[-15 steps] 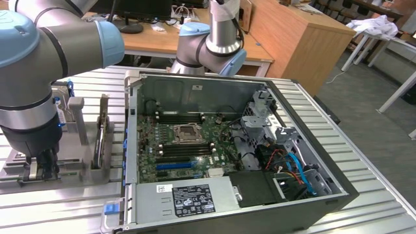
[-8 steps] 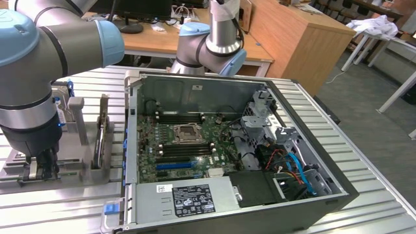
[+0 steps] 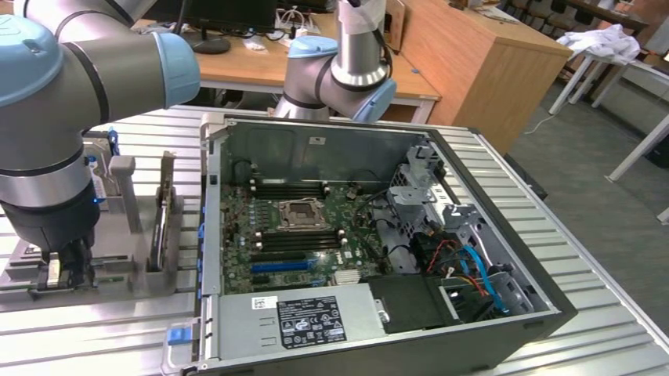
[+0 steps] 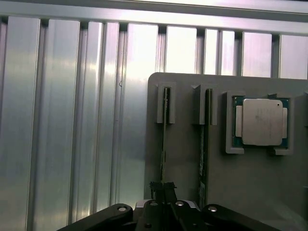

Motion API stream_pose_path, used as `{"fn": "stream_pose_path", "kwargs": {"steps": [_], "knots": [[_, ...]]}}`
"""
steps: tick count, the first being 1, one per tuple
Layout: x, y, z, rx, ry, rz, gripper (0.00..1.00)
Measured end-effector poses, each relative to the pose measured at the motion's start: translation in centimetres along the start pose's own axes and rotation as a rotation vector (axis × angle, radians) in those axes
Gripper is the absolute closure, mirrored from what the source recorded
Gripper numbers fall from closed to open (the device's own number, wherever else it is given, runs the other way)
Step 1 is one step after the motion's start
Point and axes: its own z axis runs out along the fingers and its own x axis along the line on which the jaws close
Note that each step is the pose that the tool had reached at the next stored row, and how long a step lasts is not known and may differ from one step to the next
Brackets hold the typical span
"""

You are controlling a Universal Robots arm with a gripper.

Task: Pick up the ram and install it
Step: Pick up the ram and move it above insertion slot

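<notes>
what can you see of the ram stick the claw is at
The ram shows edge-on: a thin dark board strip standing on its long edge in a slot of the grey holder. One end sits in a notched grey post; the claw is right at the other end, though a grip can't be confirmed. A second stick stands parallel beside it, on the side of the silver processor chip.

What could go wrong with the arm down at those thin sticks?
1. The gripper is at the ram, which stands on its thin edge in the grey holder; an off-centre grip might tilt or jam it.
2. A second stick stands close beside it and could get knocked.
3. The memory slots lie down inside the computer case, so a tilted stick may not seat.
</notes>
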Motion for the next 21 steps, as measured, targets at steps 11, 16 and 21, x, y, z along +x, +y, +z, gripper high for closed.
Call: {"fn": "stream_pose_path", "kwargs": {"steps": [11, 16, 21], "knots": [[0.00, 0.00, 0.00, 0.0001, 0.0001, 0.000, 0.88], [0.00, 0.00, 0.00, 0.0001, 0.0000, 0.003, 0.88], [0.00, 0.00, 0.00, 0.0002, 0.0000, 0.004, 0.88]]}}
